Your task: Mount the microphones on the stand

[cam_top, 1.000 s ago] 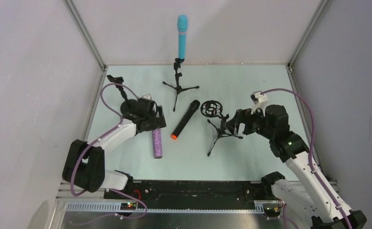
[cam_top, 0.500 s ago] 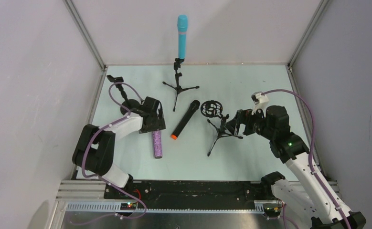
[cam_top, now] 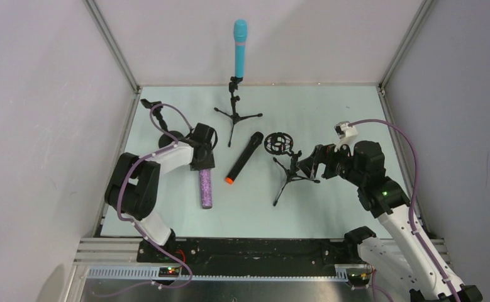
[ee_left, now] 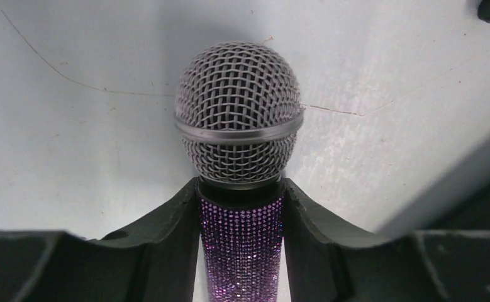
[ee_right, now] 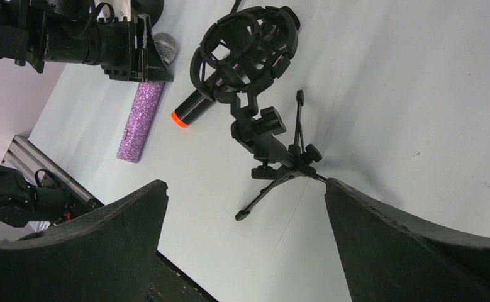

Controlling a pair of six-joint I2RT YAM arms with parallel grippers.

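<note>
You have the left gripper closed on the purple microphone just under its head, the right gripper wide open; next, lift it toward a stand.

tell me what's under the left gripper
The purple glitter mic lies on the table under the left gripper. From above, the gripper covers its head; the wrist view shows that silver mesh head beyond the fingers.

Purple glitter microphone, end effector clasping handle
</note>
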